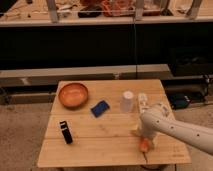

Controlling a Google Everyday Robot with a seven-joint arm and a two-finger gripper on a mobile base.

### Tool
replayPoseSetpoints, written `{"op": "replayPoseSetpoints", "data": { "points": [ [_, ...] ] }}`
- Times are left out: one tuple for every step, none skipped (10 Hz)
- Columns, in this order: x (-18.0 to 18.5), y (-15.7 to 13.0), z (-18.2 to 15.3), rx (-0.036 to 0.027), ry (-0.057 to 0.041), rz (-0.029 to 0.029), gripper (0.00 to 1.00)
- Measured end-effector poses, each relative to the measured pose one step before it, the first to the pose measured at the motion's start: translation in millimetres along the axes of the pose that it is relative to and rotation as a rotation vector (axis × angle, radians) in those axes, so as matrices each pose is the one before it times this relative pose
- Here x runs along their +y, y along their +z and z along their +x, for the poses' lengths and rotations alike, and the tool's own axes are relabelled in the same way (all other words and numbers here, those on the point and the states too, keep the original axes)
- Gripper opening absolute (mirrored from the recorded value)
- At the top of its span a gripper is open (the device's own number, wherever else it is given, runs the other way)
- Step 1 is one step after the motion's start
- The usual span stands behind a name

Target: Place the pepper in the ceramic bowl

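Note:
The pepper (144, 145) is a small orange-red piece low on the right side of the wooden table (100, 145), mostly covered by my arm. My gripper (142, 138) is right over it at the end of the white arm that comes in from the lower right. The ceramic bowl (73, 94) is orange-brown and round, at the table's far left corner, well away from the gripper.
A blue flat object (100, 108) lies near the table's middle. A white translucent cup (127, 101) and a white bottle (143, 103) stand at the back right. A black object (65, 132) stands at the front left. Dark shelving runs behind the table.

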Motion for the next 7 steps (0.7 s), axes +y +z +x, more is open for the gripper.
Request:
{"op": "replayPoseSetpoints", "data": {
  "points": [
    [0.07, 0.98, 0.06, -0.00091, 0.00327, -0.00256, 0.8],
    [-0.25, 0.67, 0.01, -0.00062, 0.00287, -0.0006, 0.8],
    [0.39, 0.48, 0.31, -0.00072, 0.0038, -0.00073, 0.8],
    [0.31, 0.11, -0.23, -0.00043, -0.00008, -0.00059, 0.8],
    [0.26, -0.05, -0.03, -0.00029, 0.00039, -0.0004, 0.8],
    [0.08, 0.1, -0.18, -0.00032, -0.00017, -0.00021, 0.8],
    [0.09, 0.06, -0.04, -0.00006, -0.00006, -0.00022, 0.8]
  ]
}}
